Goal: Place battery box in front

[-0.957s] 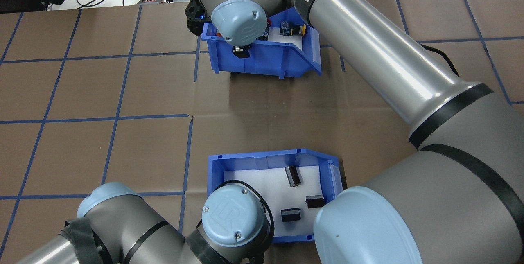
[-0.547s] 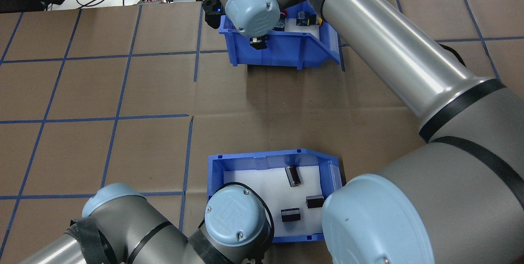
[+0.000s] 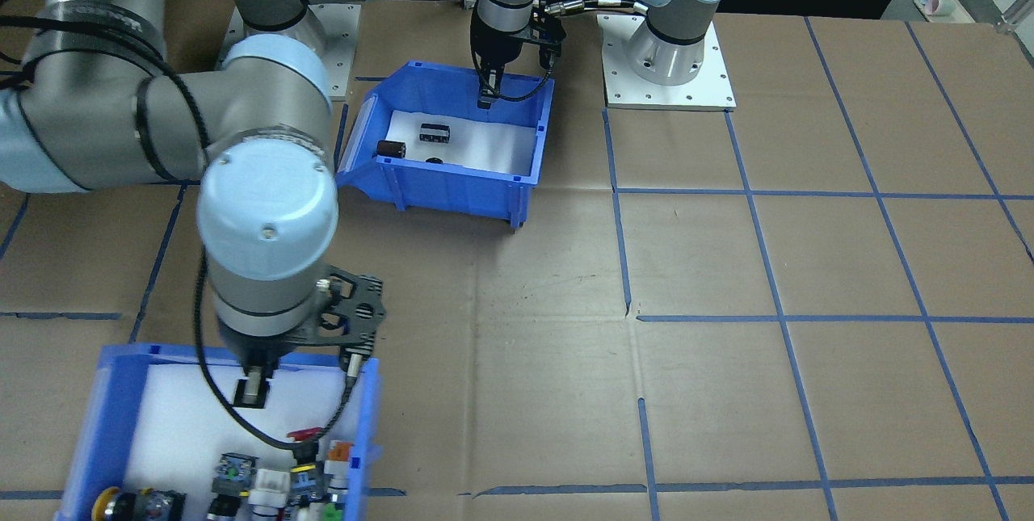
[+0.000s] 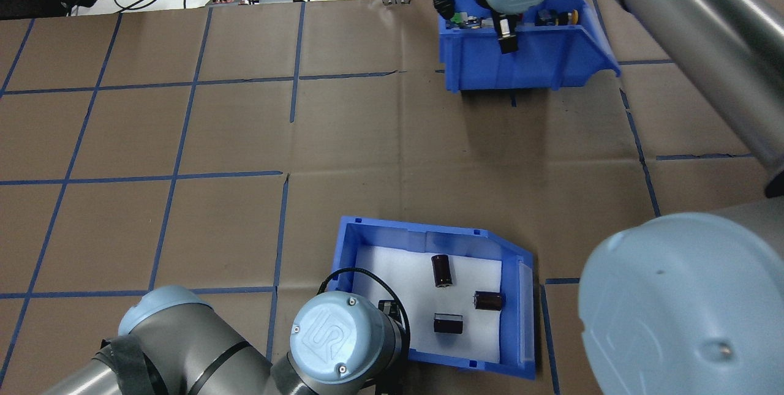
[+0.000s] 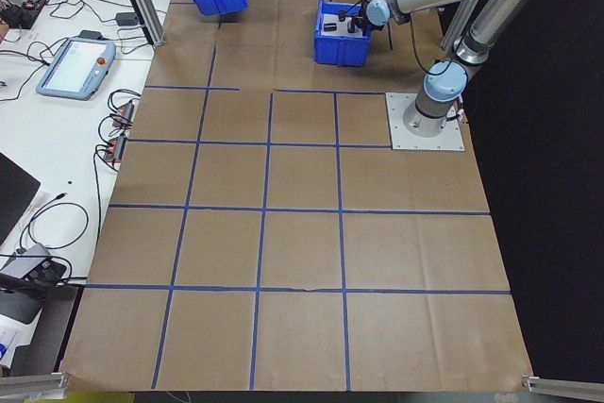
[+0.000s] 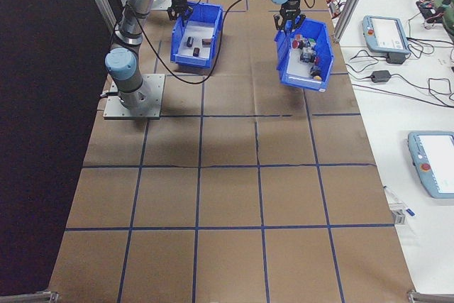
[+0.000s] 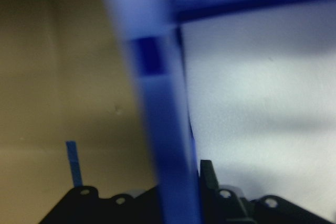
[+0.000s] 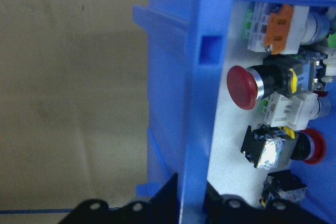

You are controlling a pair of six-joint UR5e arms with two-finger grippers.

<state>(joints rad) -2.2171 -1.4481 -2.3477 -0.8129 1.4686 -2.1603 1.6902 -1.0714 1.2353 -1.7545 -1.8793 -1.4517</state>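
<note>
I am running two arms over a brown paper table (image 4: 184,138) marked with blue tape squares.

The battery box (image 4: 361,242), a blue open-topped bin with a white floor, sits at the near edge of the table, close to the robot's base. Three dark cylindrical batteries (image 4: 442,270) lie loose on its floor, apart from one another. My left gripper (image 3: 485,93) has come down on the box's long side wall; the left wrist camera shows that blue wall running straight up between the two dark fingers (image 7: 210,182), one outside and one inside the box. So I read it as clamped on the wall, a rim grip that lets me drag or lift the whole box without touching the batteries.

My right gripper (image 4: 507,40) grips the wall of the second bin (image 4: 527,64), the one full of red, yellow and green push-button switches (image 8: 247,85), in the same straddling way. That bin is at the far right of the table, by the operators' bench, and in the right side view it seems tilted and raised off the paper, with a shadow beneath.

I judge the switch bin is being cleared out of the way so the front spot is free. The battery box itself is not yet in front.
</note>
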